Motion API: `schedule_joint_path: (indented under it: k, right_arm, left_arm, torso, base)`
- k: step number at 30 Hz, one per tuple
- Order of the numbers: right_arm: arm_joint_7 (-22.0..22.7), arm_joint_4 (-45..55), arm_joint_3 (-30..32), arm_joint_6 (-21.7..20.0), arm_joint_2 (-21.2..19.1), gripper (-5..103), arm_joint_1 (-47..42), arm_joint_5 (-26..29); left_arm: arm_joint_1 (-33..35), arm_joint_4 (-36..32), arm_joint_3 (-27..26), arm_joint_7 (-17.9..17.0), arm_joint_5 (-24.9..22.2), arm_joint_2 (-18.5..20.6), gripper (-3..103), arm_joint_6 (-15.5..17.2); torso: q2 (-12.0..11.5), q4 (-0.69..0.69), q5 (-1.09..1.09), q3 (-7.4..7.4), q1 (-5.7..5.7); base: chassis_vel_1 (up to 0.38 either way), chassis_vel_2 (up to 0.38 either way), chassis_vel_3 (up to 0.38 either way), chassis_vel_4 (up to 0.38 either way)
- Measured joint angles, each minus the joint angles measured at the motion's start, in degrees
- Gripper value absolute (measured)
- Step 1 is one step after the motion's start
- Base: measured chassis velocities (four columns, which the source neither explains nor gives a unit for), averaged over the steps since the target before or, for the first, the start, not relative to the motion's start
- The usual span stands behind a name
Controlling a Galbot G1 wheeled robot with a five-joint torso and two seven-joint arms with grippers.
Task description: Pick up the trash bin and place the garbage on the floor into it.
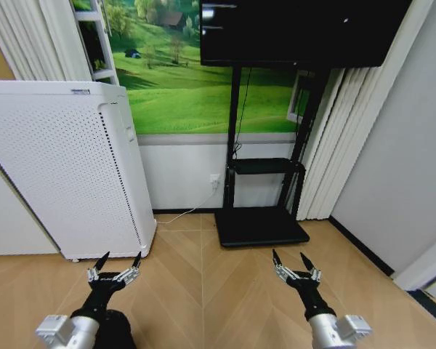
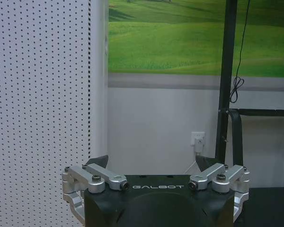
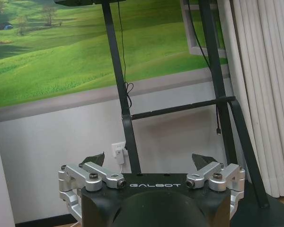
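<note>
Both arms held low over wood floor; left gripper fingers spread wide, holding nothing, white appliance just ahead; right gripper likewise spread, empty, black TV stand beyond it

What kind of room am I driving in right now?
Probably an office or showroom corner: a screen on a black floor stand, a tall white perforated appliance, a meadow mural, and herringbone wood flooring.

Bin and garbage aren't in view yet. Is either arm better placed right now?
Neither. The left gripper and right gripper hang open, level and empty over bare floor; left is nearer the white appliance.
</note>
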Motion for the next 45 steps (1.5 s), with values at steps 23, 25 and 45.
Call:
schedule_joint_path:
  k: [23, 25, 45]
  right_arm:
    - [-0.1, -0.1, 0.1, -0.1, 0.1, 100, 0.1, 0.0]
    - [-0.1, -0.1, 0.1, -0.1, 0.1, 100, 0.1, 0.0]
    - [-0.1, -0.2, 0.1, 0.0, 0.1, 100, 0.1, 0.0]
  left_arm:
    - [0.1, 0.1, -0.4, 0.1, -0.1, -0.2, 100, 0.1]
    - [0.1, 0.1, -0.4, 0.1, -0.2, -0.2, 100, 0.1]
    - [0.1, 0.2, -0.4, 0.1, -0.2, -0.2, 100, 0.0]
  torso:
    - [1.1, 0.00, 0.00, 0.85, 0.24]
    - [1.9, 0.00, 0.00, 1.40, 0.43]
    - [6.5, 0.00, 0.00, 4.75, 1.73]
  base:
    - [0.000, 0.000, 0.000, 0.000]
    - [0.000, 0.000, 0.000, 0.000]
    - [0.000, 0.000, 0.000, 0.000]
